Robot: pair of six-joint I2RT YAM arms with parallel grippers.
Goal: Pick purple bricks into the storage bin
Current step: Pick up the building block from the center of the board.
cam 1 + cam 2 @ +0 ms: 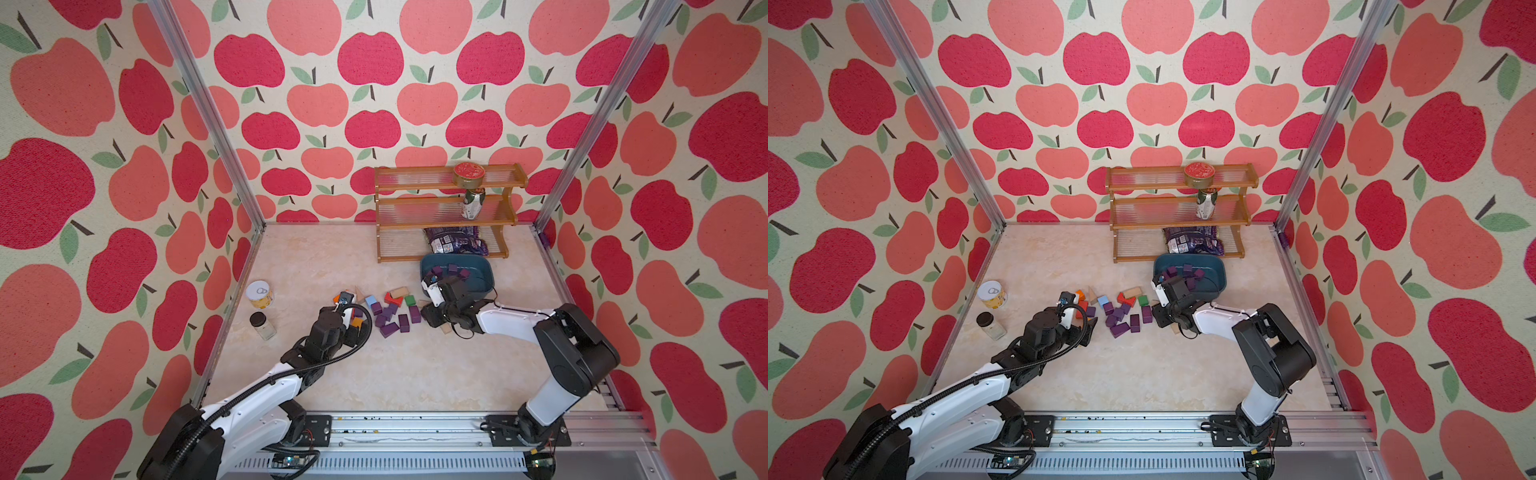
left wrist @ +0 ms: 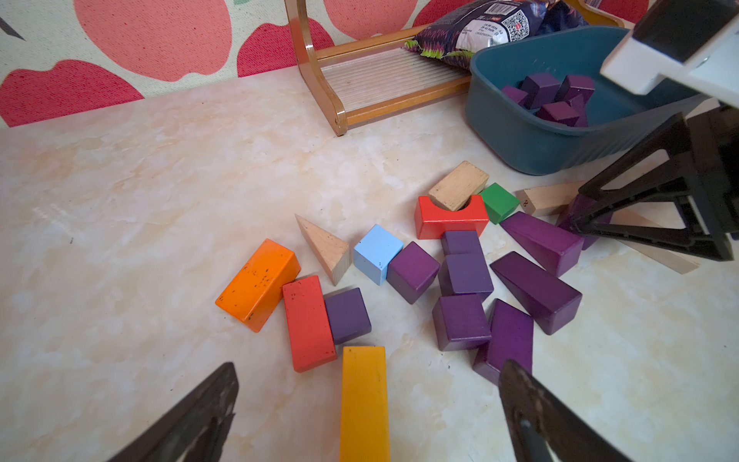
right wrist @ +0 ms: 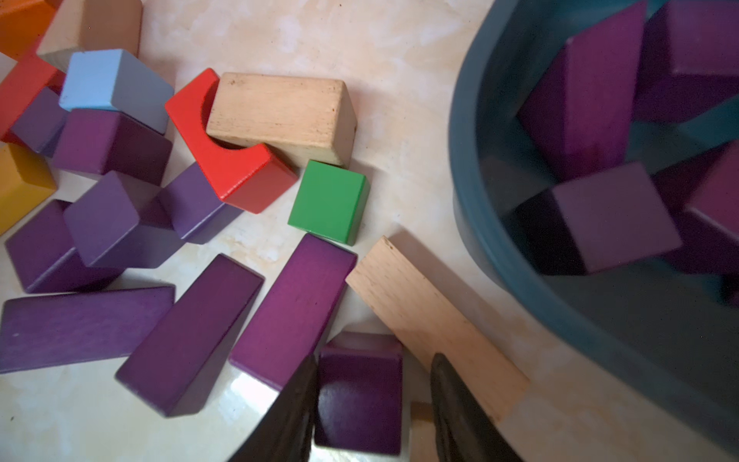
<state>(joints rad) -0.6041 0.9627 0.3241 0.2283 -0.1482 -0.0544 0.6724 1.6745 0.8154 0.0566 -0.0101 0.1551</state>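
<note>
Directly between the two dark fingers of the right claw (image 3: 374, 360) stands a purple brick (image 3: 360, 396), a short matte wooden cuboid. One finger lies against its side and the other shows a narrow gap, so this claw is parted around the brick and not clamped on it. Just beside the first finger lies a long purple brick (image 3: 294, 308), flat on the table, its long axis pointing away from the claw toward a painted green cube (image 3: 328, 200). Beside the other finger passes a thin tan plank (image 3: 436, 320) of bare wood with fine grain. Farther ahead more purple bricks (image 3: 192, 332) lie flat, their long axes spread like a fan, next to a red arch block (image 3: 236, 168) with a tan block (image 3: 280, 116) resting in its curve. Beyond the plank rises the storage bin (image 3: 472, 160), smooth dark teal plastic with a rounded wall; several purple bricks inside it are tumbled at different angles.

The left claw (image 2: 368, 367) stands wide apart and holds nothing. A yellow bar (image 2: 364, 400) lies in line between its fingers, long axis pointing straight ahead of it, with the purple heap farther on.

The table (image 1: 395, 374) is a cream marbled surface with some shine. Behind the bin a brown wooden rack (image 1: 415, 212) stands at the wall (image 1: 374, 104), which is covered with a woven cloth of red and pink apples.
</note>
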